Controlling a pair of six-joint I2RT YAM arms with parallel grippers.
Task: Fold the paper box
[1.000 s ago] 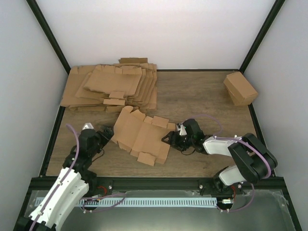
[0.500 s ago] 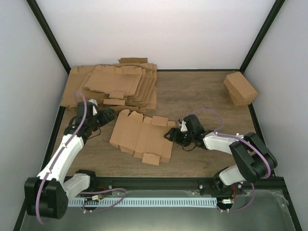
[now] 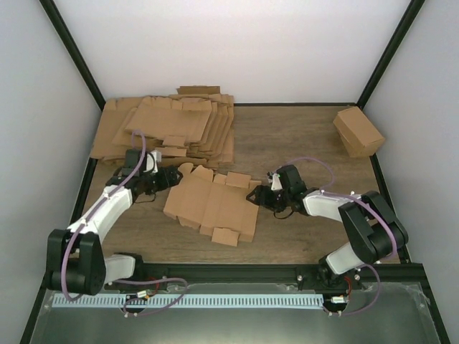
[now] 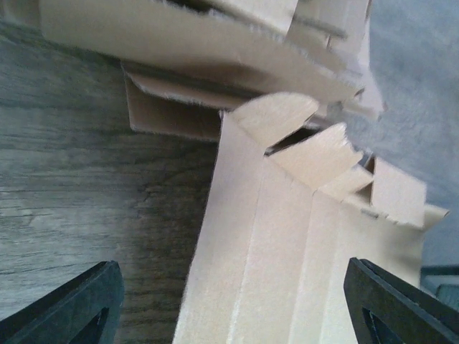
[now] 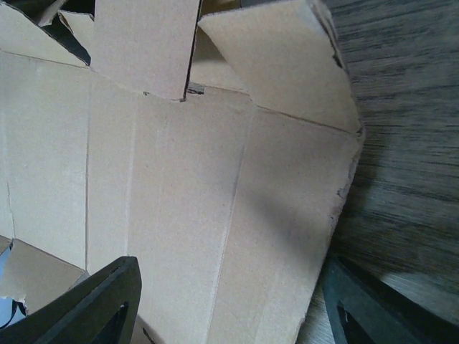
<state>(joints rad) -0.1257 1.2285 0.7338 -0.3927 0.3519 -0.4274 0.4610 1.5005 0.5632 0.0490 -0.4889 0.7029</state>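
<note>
The paper box [image 3: 211, 204] is a flat brown die-cut sheet with flaps and creases, lying on the wooden table between my two arms. My left gripper [image 3: 166, 179] is open at the sheet's far left edge. In the left wrist view the sheet [image 4: 301, 236] fills the space between the spread fingertips [image 4: 72, 308] of the left gripper [image 4: 233, 315]. My right gripper [image 3: 257, 198] is open at the sheet's right edge. In the right wrist view the sheet [image 5: 179, 193] lies between the wide-apart fingers [image 5: 387, 308] of the right gripper [image 5: 229, 315]. Neither gripper holds anything.
A thick pile of like brown sheets [image 3: 168, 129] lies at the back left, just behind the left gripper, and shows in the left wrist view [image 4: 193, 43]. A folded brown cardboard cuboid [image 3: 357, 131] stands at the back right corner. Black frame rails border the table.
My left gripper has edged a little up and right to the sheet's far left edge. The right gripper edged slightly back. The sheet turned slightly counter-clockwise.
</note>
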